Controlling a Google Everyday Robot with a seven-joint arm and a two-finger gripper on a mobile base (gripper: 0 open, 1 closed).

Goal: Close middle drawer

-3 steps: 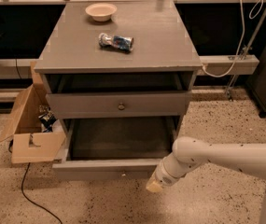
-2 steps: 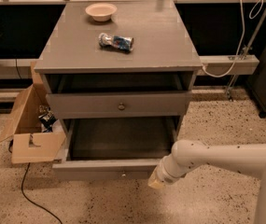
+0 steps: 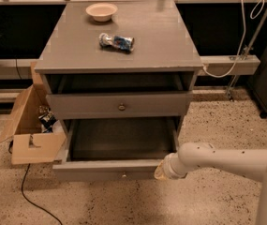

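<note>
The grey wooden cabinet (image 3: 119, 46) faces me. Its middle drawer (image 3: 109, 169) is pulled far out, wide and shallow, with an empty dark inside and a small brass knob (image 3: 123, 175) on its flat front. The top drawer (image 3: 119, 105), with its own brass knob, stands slightly out above it. The lowest drawer is hidden under the open one. My gripper (image 3: 162, 172) comes in on the white arm from the right and sits at the right end of the middle drawer's front, touching or very close to it.
A white bowl (image 3: 101, 11) and a crumpled blue-and-silver packet (image 3: 117, 41) lie on the cabinet top. An open cardboard box (image 3: 30, 125) stands left of the cabinet, with a black cable (image 3: 30, 196) on the speckled floor. A white rail (image 3: 229, 64) runs at right.
My gripper has moved a little down and in toward the right end of the middle drawer's front. The drawer looks as far out as before.
</note>
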